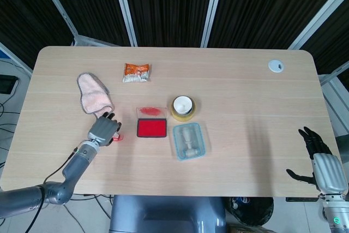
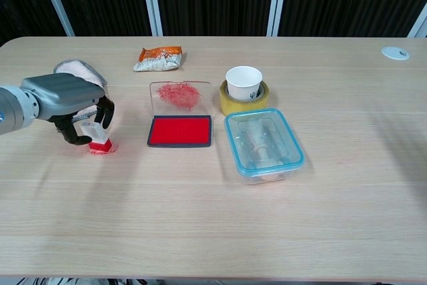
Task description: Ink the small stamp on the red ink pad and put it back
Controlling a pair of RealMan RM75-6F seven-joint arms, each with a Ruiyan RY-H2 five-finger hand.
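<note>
Red ink pad [image 2: 179, 131], red-based white stamp [image 2: 97, 137], pink cloth [image 1: 92, 93]
</note>
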